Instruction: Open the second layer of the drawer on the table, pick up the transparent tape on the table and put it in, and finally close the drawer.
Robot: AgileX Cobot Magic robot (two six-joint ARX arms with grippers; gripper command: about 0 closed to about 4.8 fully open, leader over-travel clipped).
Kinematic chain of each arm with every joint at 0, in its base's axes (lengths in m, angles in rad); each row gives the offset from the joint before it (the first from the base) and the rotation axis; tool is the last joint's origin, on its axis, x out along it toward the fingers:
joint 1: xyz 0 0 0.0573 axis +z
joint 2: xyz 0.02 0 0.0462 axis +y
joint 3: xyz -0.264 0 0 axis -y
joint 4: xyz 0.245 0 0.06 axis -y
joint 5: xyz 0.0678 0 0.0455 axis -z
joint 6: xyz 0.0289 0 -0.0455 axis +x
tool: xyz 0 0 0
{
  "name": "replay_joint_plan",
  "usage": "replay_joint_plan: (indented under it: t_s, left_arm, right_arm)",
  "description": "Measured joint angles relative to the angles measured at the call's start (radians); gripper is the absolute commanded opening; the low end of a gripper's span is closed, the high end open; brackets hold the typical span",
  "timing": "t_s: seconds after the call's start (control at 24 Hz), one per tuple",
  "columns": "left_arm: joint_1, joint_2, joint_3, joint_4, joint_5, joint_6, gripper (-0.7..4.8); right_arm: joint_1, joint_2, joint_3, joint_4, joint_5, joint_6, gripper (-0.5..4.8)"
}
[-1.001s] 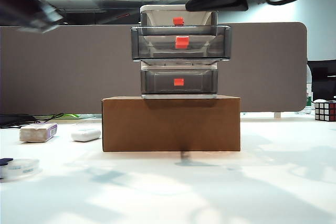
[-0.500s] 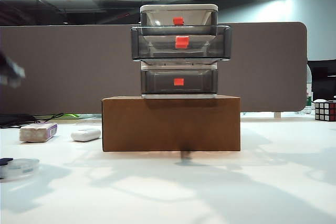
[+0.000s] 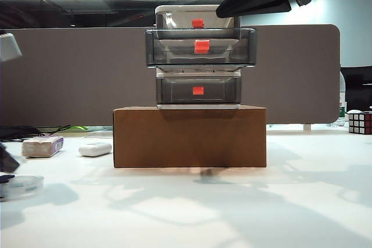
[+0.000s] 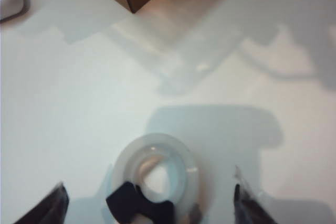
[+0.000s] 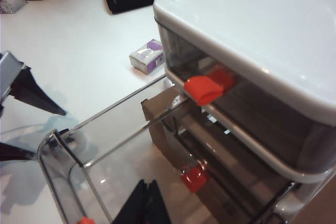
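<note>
A white table (image 3: 290, 201) carries a brown cardboard box (image 3: 190, 136), and on top of the box stands the drawer (image 3: 198, 56), a small white-framed cabinet with three smoky grey tiers, each with a red handle. The second layer (image 3: 200, 47) is pulled out toward the camera, so it looks wider than the closed tiers above and below it. Nothing can be made out inside it.

The transparent tape (image 3: 21, 184) lies flat on the table at the far left edge of the exterior view, well apart from the box. In the left wrist view the tape (image 4: 156, 174) is a clear ring with a dark blue piece at one edge. The left gripper (image 4: 149, 203) hovers directly over it with its fingers (image 4: 52, 208) spread wide, one on either side of the roll and not touching it.

The right gripper (image 5: 144, 203) is up beside the cabinet, above the open middle drawer. Its two dark fingertips sit pressed together with nothing between them.

Left of the box, a whitish block with a purple label (image 3: 42, 146) and a white oblong device (image 3: 95, 148) rest on the table. A Rubik's cube (image 3: 360, 122) sits at the far right edge.
</note>
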Motion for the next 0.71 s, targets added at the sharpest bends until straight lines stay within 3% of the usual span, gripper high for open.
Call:
replay_joint_plan:
  t_s: [0.54,0.67,0.71]
  left_arm:
    - [0.0,0.286,0.003,0.192,0.065,0.019,3.88]
    - [0.0,0.296,0.003,0.203,0.074,0.018,3.06]
    - [0.0,0.296,0.003,0.203,0.075,0.019,2.53]
  right_arm:
    - [0.0,0.0,0.0,-0.033,0.0,0.0,-0.05]
    - [0.0,0.0,0.0,-0.034,0.0,0.0,-0.05]
    - [0.0,0.0,0.0,-0.034,0.001,0.0,-0.05]
